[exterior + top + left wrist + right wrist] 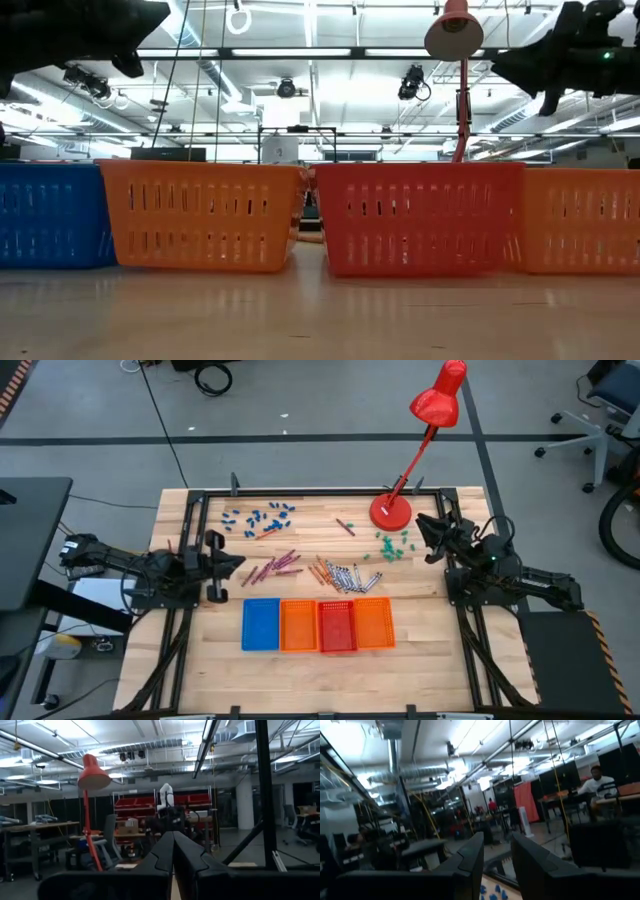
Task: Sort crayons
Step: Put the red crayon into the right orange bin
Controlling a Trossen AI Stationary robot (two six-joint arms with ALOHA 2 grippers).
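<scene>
Crayons (318,570) loose mid-table; right gripper (428,532) raised, seemingly empty.

Crayons (320,571) behind four baskets (318,624)

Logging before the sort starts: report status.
Left tool shut, empty, at table's left edge. Right tool open, empty, by red desk lamp. Thin purple, orange and grey crayons loose mid-table, unsorted.

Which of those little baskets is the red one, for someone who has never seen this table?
Find the red desk lamp at the table's far edge. Near the front edge stands a row of four baskets; the red basket is third from the blue basket, and an orange basket flanks it on either side.
</scene>
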